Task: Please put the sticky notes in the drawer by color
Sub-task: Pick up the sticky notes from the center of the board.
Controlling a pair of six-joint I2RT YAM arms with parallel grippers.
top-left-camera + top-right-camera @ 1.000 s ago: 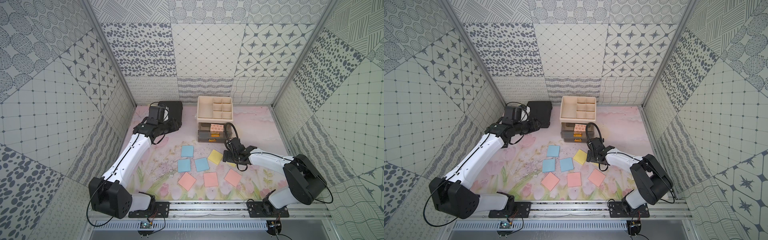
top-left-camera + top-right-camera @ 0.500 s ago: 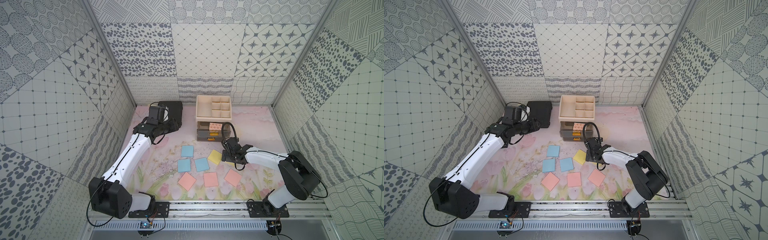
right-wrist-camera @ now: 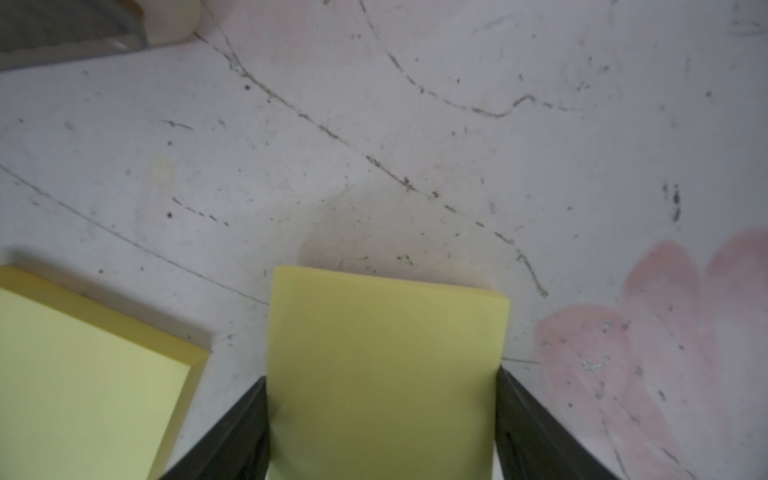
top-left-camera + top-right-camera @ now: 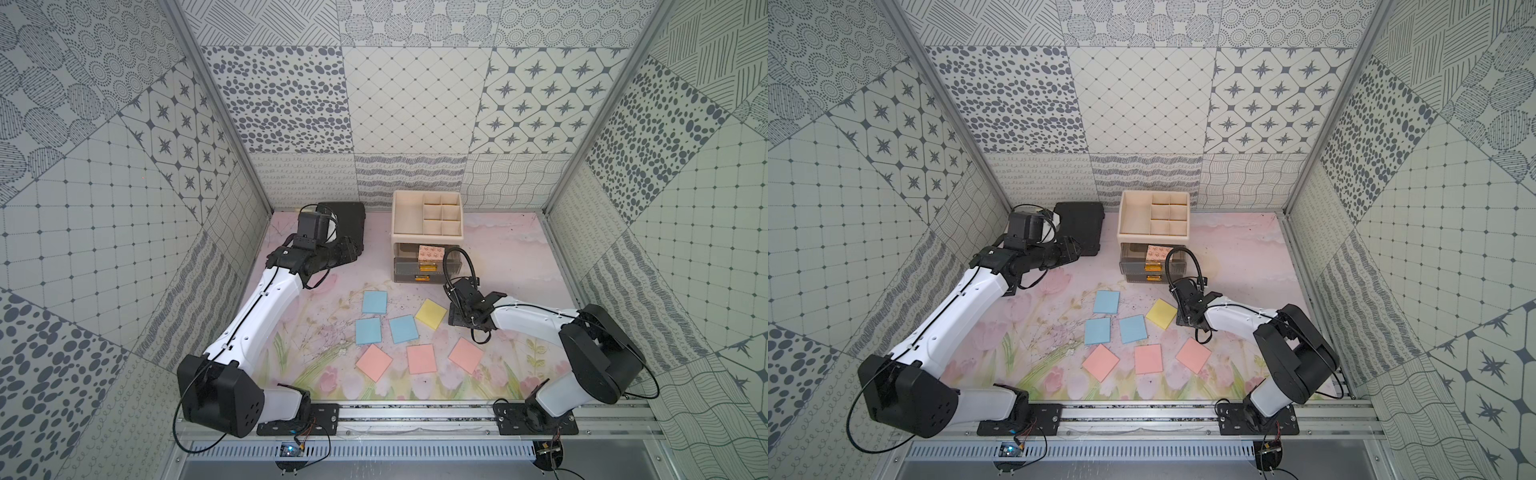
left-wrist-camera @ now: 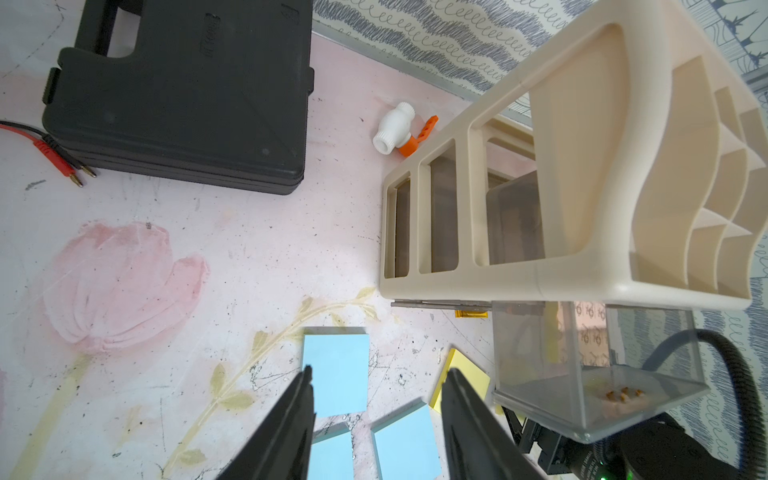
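Three light blue sticky notes, one yellow and three pink lie on the mat in front of the drawer. Its top drawer is pulled out. My right gripper points down beside the yellow one. In the right wrist view its fingers press both sides of another yellow sticky note pad, which the arm hides in both top views. My left gripper hangs open and empty near the black case, left of the drawer.
A flat black case lies at the back left. Between it and the cabinet sits a white valve with an orange handle. Red plug leads lie beside the case. Patterned walls close three sides.
The right gripper has shifted slightly left and its jaws have narrowed onto the yellow pad. The left arm has not moved.
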